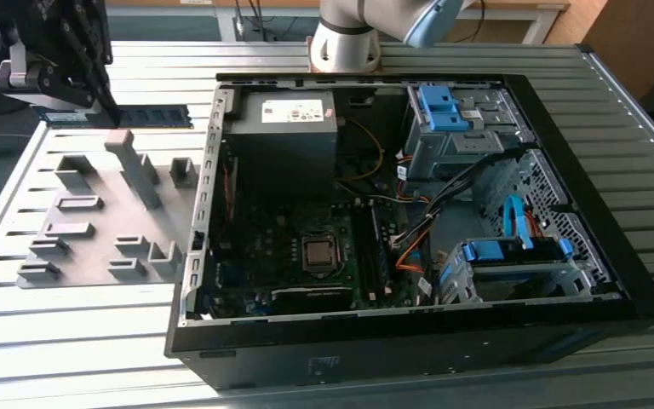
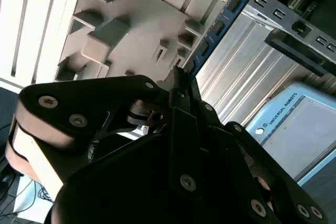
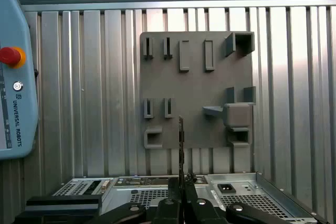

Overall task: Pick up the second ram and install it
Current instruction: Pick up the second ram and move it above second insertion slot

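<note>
Claw (image 1: 98, 109) is clamped tight on the second ram (image 1: 151, 117) rn, holding it up in the air at the far end of the exterior view's left. Stick lies level. One end pokes out of the claw toward the open pc case (image 1: 418, 358), and the tip is just beside the case's wall, not touching afaict. Nearer the camera the grey holder tray (image 1: 100, 221) sits on the ribbed metal table (image 1: 77, 341). The ram hangs clear of it, not in any of its slots.

First wrist view: ram (image 3: 181, 135) shows edge-on, a thin line sticking out from between the claw (image 3: 181, 184) fingers, w/ the tray (image 3: 194, 87) behind it and the case's metal edge (image 3: 241, 195) right by the claw. Light-blue teach pendant (image 3: 16, 77) w/ a red button lies on the table, well apart from the tray.

Second wrist view: the blue board (image 2: 220, 24) runs straight out of the black claw (image 2: 178, 78), over the gap between the tray (image 2: 131, 19) and the case. Pendant (image 2: 299, 129) is off to the side.

Inside the case, exterior view: motherboard (image 1: 304, 256) flat on the bottom, psu box (image 1: 287, 128) at the far end, two light-blue drive brackets (image 1: 441, 106) (image 1: 509, 250) on the exterior view's right, plus orange and blue cables btwn them. Arm base (image 1: 344, 43) stands on the table just behind the case.
</note>
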`<action>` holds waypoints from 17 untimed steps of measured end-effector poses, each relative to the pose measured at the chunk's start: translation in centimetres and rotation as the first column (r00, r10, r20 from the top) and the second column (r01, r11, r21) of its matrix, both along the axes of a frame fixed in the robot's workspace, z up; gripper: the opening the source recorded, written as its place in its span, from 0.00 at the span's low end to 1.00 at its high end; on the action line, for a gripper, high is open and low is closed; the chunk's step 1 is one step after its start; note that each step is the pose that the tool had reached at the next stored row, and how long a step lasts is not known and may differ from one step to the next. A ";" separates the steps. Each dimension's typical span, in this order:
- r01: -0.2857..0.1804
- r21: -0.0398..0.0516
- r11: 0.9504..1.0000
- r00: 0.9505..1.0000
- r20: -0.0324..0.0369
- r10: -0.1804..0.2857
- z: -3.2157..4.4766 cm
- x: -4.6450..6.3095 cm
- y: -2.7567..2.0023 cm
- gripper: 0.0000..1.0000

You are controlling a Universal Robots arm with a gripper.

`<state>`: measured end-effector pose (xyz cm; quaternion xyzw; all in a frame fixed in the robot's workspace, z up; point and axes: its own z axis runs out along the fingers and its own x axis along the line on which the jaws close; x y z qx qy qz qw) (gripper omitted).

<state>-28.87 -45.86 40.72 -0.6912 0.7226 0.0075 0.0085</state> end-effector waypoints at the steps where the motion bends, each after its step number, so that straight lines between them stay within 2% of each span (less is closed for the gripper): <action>1: 0.000 0.000 1.000 1.000 0.000 0.000 -0.02 1.7 0.00 0.15; 17: 0.000 0.000 1.000 1.000 0.000 0.000 -0.03 2.0 0.00 0.15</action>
